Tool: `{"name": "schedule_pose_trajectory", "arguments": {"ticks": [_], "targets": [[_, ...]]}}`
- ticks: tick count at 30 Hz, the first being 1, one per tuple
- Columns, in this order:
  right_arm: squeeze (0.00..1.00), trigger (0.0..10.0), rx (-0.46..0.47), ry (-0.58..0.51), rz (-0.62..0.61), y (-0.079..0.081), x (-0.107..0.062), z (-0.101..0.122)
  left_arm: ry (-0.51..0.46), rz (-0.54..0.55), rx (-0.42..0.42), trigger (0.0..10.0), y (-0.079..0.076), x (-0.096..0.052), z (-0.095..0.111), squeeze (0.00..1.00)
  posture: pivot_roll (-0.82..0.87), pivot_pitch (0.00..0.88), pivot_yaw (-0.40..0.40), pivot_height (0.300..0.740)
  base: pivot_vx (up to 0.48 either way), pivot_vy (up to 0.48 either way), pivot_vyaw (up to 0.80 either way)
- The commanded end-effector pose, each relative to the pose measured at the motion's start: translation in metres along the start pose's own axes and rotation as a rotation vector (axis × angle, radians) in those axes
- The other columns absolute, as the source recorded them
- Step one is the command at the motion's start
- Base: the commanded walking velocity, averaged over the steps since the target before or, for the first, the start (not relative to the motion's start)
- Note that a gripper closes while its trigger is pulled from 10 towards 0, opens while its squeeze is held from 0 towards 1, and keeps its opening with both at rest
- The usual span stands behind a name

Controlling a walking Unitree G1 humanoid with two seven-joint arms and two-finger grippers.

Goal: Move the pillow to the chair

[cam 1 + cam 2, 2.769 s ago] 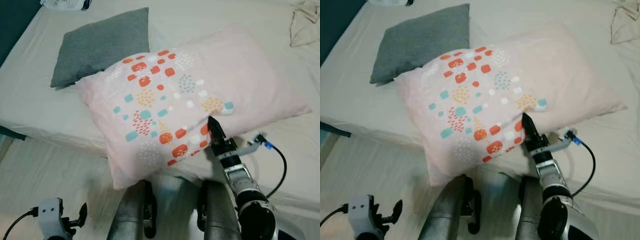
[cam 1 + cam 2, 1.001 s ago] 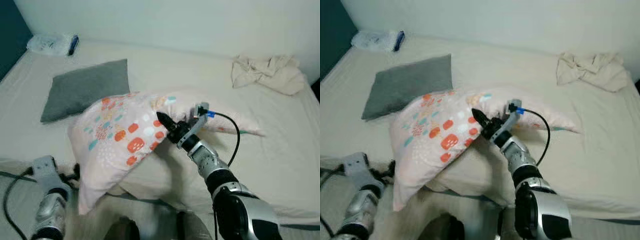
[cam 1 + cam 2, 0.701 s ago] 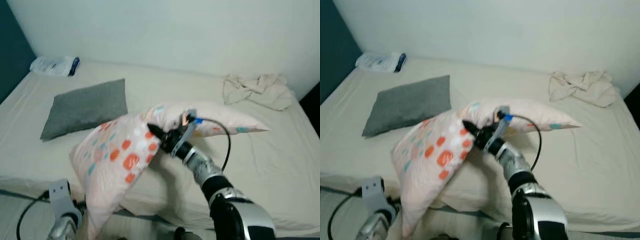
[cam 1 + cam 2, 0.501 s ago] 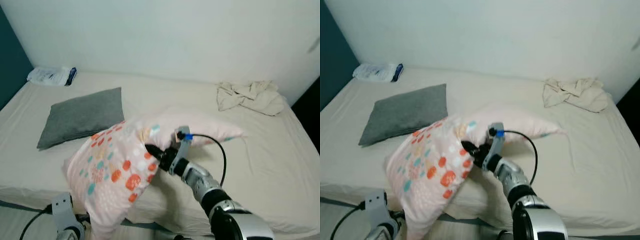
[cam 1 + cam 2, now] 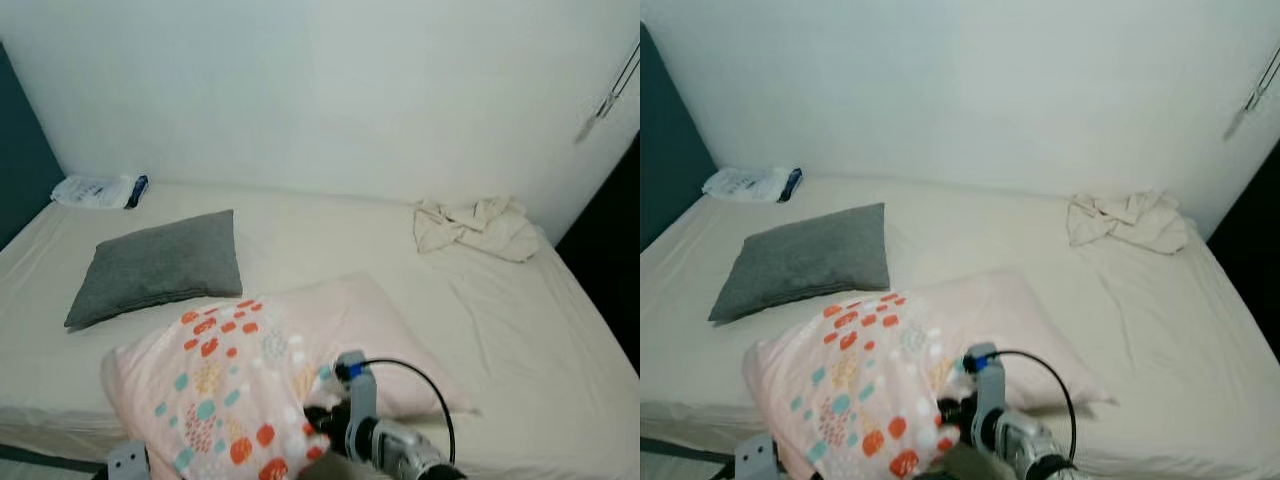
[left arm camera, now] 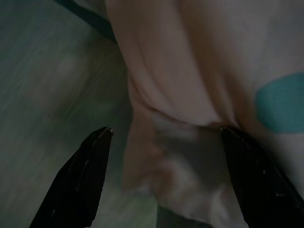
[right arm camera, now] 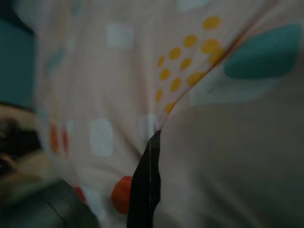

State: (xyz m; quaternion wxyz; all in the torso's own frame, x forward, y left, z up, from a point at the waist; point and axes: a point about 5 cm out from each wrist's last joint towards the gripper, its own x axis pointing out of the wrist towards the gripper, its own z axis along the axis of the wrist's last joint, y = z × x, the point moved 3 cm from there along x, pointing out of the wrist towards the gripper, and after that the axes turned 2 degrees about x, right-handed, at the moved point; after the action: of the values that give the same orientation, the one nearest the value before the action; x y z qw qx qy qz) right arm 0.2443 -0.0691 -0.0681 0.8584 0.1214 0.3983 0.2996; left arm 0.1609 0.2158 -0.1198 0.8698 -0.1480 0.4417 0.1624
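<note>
Bedroom, cream-sheeted bed [image 5: 520, 330] filling mid-frame under a pale wall. Spotted pillow [image 5: 230, 390] sitting lower left, far corner trailing on the sheet. Right gripper [image 5: 952, 418], lower centre, is pinching its cover, fingers closed. Left gripper [image 6: 161, 185] is hovering spread at the hanging corner, holding nothing. Risk: single pinch slipping. Chair unseen; both arms mostly cropped.

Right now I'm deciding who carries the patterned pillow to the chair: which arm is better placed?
Right. The right gripper is pinched shut on the patterned pillow, lifting its near edge off the bed. The left gripper is open, only beside a hanging corner.
</note>
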Motion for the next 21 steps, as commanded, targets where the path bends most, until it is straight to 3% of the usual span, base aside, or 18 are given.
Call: {"name": "schedule_pose_trajectory", "arguments": {"ticks": [1,7,13,21], "targets": [[0.00,10.0,-0.037,0.058,-0.008,0.001,0.000,-0.011,0.029,-0.002,0.016,10.0,-0.001,-0.001,-0.007,0.00,0.02,0.000,-0.054,0.740,0.000,0.000,0.79],[0.00,10.0,-0.012,0.091,-0.047,-0.007,-0.006,-0.022,0.032,-0.001,0.030,10.0,0.002,-0.001,-0.007,0.00,0.02,0.000,-0.052,0.740,0.000,0.000,0.79],[0.00,10.0,0.003,0.179,-0.175,-0.030,-0.022,-0.049,0.026,0.001,0.083,10.0,0.007,-0.002,-0.005,0.00,0.03,0.000,-0.053,0.740,0.000,0.000,0.78],[0.00,10.0,0.068,0.095,-0.179,-0.032,-0.021,-0.039,0.038,0.036,0.064,10.0,0.018,-0.005,-0.013,0.00,0.04,0.015,-0.049,0.740,0.000,0.000,0.78]]}}
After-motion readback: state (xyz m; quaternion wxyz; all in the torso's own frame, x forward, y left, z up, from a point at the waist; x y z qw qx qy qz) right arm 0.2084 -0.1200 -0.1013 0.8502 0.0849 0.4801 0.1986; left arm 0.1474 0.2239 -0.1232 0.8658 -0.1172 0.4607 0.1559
